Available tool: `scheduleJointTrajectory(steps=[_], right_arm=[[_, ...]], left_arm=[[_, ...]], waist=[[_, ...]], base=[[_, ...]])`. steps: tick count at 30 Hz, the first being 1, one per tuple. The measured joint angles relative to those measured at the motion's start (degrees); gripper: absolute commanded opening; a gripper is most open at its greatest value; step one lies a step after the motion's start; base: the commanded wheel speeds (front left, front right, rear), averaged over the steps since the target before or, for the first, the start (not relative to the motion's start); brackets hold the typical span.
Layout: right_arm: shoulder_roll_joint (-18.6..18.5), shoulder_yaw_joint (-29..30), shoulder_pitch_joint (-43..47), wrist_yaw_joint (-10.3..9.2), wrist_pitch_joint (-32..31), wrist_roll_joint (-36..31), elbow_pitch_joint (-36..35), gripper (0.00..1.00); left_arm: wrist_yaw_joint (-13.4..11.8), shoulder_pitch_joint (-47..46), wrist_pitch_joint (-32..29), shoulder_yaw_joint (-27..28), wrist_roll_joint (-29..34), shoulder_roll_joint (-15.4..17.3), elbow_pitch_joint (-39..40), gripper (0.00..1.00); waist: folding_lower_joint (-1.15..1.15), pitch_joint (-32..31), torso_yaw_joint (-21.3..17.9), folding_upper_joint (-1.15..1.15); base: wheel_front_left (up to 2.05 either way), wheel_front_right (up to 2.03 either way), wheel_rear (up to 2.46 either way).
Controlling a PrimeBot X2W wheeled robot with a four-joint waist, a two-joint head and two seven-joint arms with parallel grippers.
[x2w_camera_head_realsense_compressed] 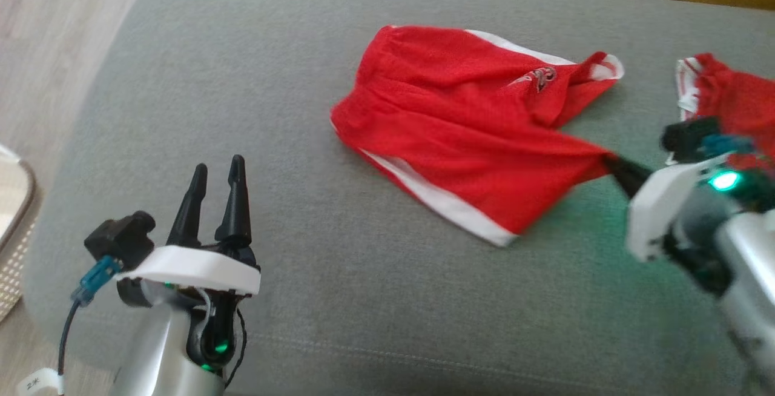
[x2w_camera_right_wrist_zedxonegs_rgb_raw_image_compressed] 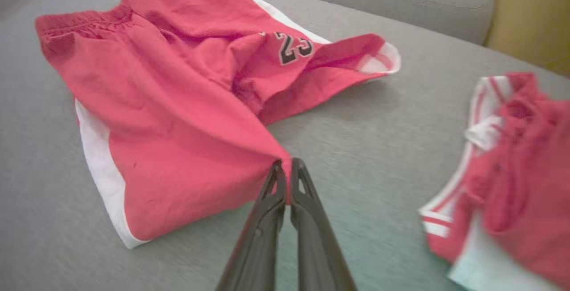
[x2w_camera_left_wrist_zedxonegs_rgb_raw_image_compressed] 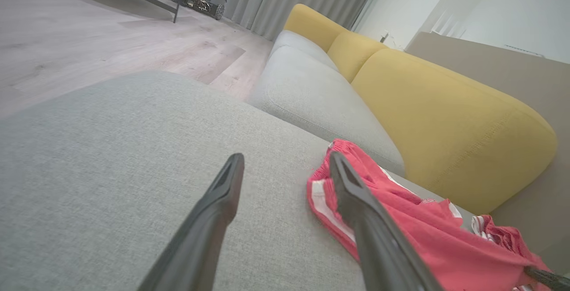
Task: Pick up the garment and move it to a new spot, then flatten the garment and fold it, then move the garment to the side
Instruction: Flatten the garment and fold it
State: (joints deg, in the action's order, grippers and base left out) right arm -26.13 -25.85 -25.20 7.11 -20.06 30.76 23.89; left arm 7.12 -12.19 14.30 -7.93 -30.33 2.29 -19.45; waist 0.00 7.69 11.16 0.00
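The left gripper (x2w_camera_head_realsense_compressed: 218, 165) hangs over the grey cushion (x2w_camera_head_realsense_compressed: 315, 275) at the near left, its fingers spread and holding nothing; the shorts (x2w_camera_head_realsense_compressed: 460, 135) lie mid-cushion, well apart from it, up and to its right; their long axis runs roughly left to right across the head view, with the waistband pointing left toward the left gripper and the two legs pointing right; the far leg is folded over and skewed, so the cloth is not flat; the near leg's hem corner rises in a peak, pinched in the right gripper (x2w_camera_head_realsense_compressed: 613, 165), whose fingers are clenched on it; at the far right a second garment (x2w_camera_head_realsense_compressed: 732, 105) lies crumpled, apart from the shorts; by this lie the right arm looks placed to do the carrying, and a pull rightward would likely trail the waistband last, the free end nearer the left arm
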Motion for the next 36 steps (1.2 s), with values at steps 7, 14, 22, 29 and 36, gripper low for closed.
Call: scheduleJointTrajectory(steps=[7, 14, 22, 29, 36], right_arm=[[-7.64, -0.19, -0.55, 0.00, -5.76, -2.09, -2.96, 0.00], [-9.48, -1.24, -6.77, 0.00, -4.05, -7.84, -1.05, 0.00], [-7.19, -4.25, -12.14, 0.00, -2.26, -8.71, 4.44, 0.00], [-3.49, -6.33, -15.35, 0.00, 1.63, -9.51, 12.43, 0.00], [-1.83, -2.16, -20.37, 0.00, 8.76, -15.21, 21.45, 0.00]], left_arm=[[0.00, -0.03, 0.00, -0.88, -0.01, 0.00, 0.04, 1.00], [0.00, -0.27, 0.00, -2.36, -0.32, -0.02, -0.02, 1.00], [0.00, -0.48, 0.00, -2.45, -0.59, -0.01, -0.40, 1.00], [0.00, -0.51, 0.00, -3.09, -0.62, -0.01, -0.41, 1.00], [0.00, -1.10, 0.00, -3.36, -1.10, -0.01, -0.40, 1.00]], waist=[[0.00, 0.65, -0.97, 0.00], [0.00, 1.88, 0.83, 0.00], [0.00, 2.38, 2.95, 0.00], [0.00, 2.79, 3.93, 0.00], [0.00, 3.02, 3.62, 0.00]], base=[[0.00, 0.00, 0.00], [0.00, 0.00, 0.00], [0.00, 0.00, 0.00], [0.00, 0.00, 0.00], [0.00, 0.00, 0.00]])
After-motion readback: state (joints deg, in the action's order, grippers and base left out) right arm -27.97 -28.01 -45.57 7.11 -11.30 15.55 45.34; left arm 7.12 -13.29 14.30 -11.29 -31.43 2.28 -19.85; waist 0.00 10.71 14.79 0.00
